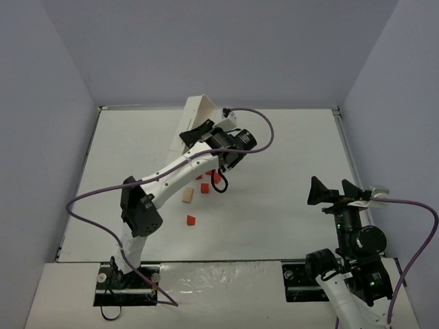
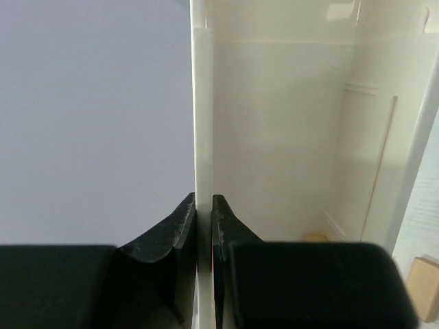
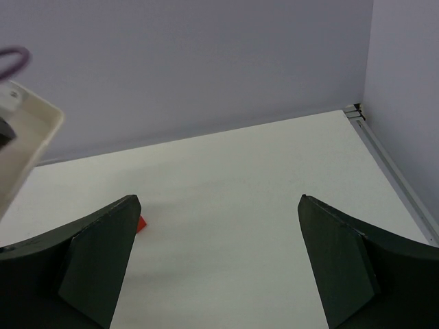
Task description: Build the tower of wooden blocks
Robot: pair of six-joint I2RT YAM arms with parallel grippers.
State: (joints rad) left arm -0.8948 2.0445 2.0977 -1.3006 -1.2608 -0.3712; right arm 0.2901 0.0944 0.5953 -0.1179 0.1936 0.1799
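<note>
Left claw [image 2: 204, 203] pinched fully shut on the tray [image 2: 202, 103] wall, tray tipped up. Right claw [image 3: 219, 200] spread wide, empty. No stack: red blocks [image 1: 191, 220] and tan block [image 1: 188, 196] lie loose on the table [image 1: 288, 157] near the tray.

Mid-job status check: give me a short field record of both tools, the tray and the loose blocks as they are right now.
left tool: shut on the thin wall of the white tray
white tray: held tilted at the far side of the table
right tool: open, empty, hovering over the table's right side
near red block: loose on the table, alone
tan block: lying beside the left arm
second red block: loose, right of the tan block
tower: no stacked blocks in view
</note>
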